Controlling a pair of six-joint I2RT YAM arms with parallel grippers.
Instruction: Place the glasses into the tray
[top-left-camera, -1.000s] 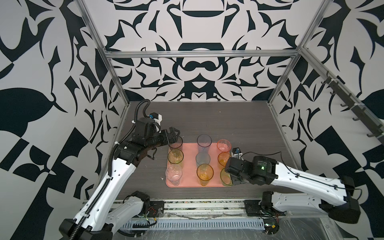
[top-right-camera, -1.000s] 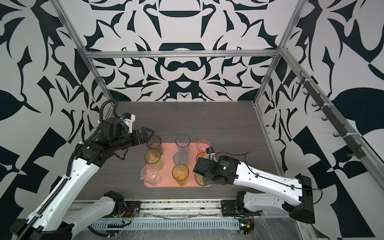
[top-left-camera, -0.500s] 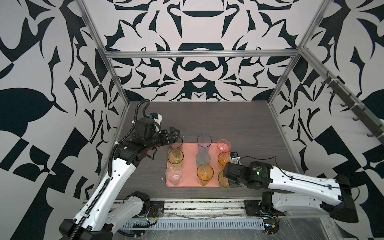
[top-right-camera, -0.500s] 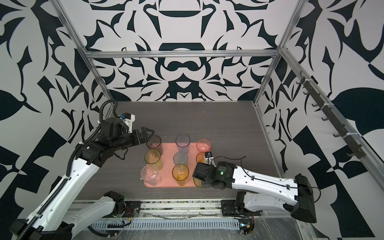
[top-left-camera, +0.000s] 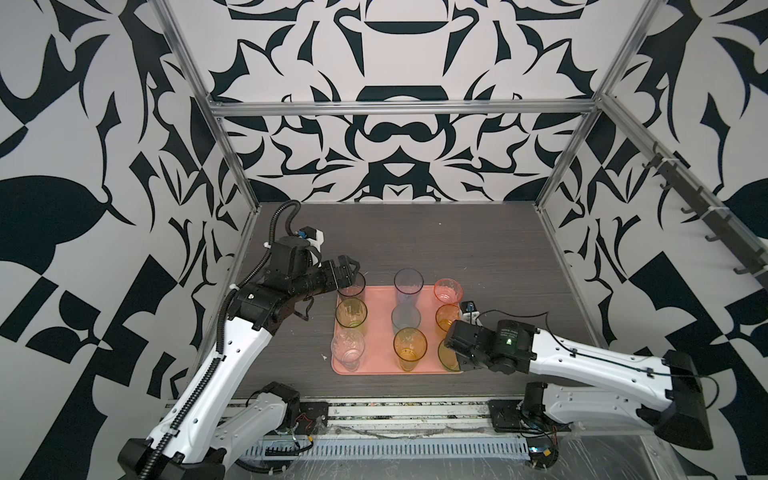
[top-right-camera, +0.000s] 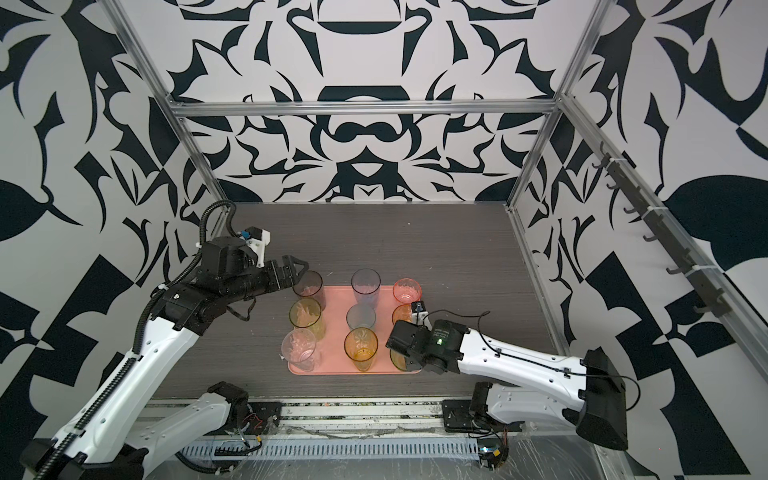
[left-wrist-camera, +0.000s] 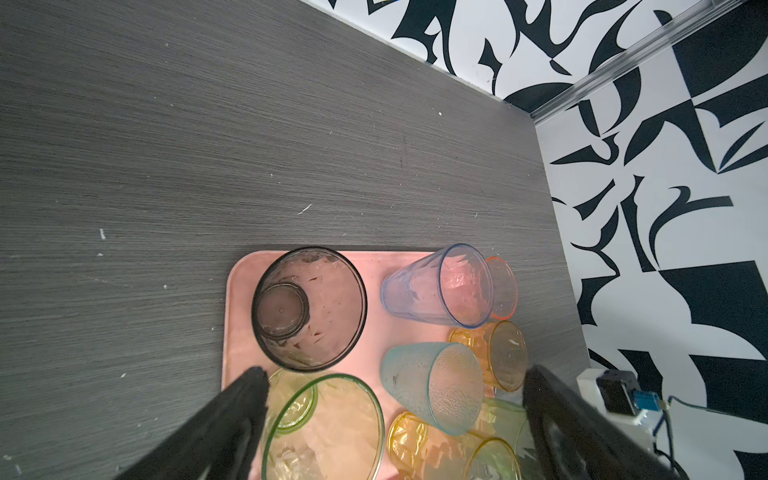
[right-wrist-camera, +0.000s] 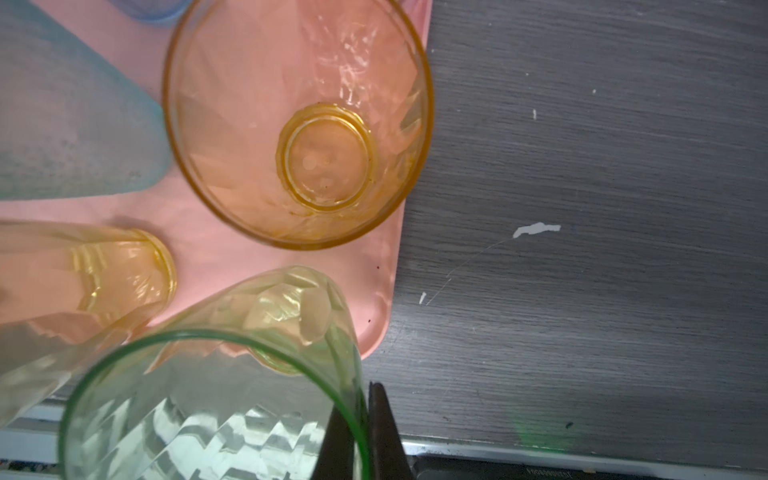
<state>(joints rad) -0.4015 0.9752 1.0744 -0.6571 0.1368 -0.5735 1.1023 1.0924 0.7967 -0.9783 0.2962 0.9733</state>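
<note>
tray: salmon-pink tray (top-left-camera: 379, 332) lies on the desk (top-left-camera: 415, 241), toward the front edge, between the two arms.
count: nine glasses in three columns of three. All sit inside the tray's outline in both top views, and none stands on bare desk.
left column: smoky grey glass (top-left-camera: 351, 286) at the far corner, yellow-green glass (top-left-camera: 351, 314) in the middle, clear glass (top-left-camera: 347, 348) at the near corner. All are upright and none is held.
middle column: blue glass (top-left-camera: 409, 283), teal glass (top-left-camera: 406, 318), amber glass (top-left-camera: 410, 345). All are upright and free.
right column: pink glass (top-left-camera: 448, 290) and second amber glass (top-left-camera: 446, 318) stand free. The green glass (right-wrist-camera: 216, 386) is at the near right corner.
right gripper: the right gripper (right-wrist-camera: 357, 399) is clamped thin on the green glass's wall at the rim, one finger inside and one outside.
green glass seat: its base is over the tray's near right corner, just inside the low rim. Cannot tell whether it is fully down or a shade above the tray.
left gripper: the left gripper (top-left-camera: 348, 272) has its jaws spread wide and carries nothing. It hovers beside the smoky grey glass at the tray's far left corner, with no contact visible.
done: eight glasses are placed and let go.
left to do (judgement): seat and release the ninth, then draw both arms back. The task looks nearly finished.
watch: the columns are tight. The gripper should lift straight up off the rim so it does not tip the green glass or nudge the second amber glass beside it.
</note>
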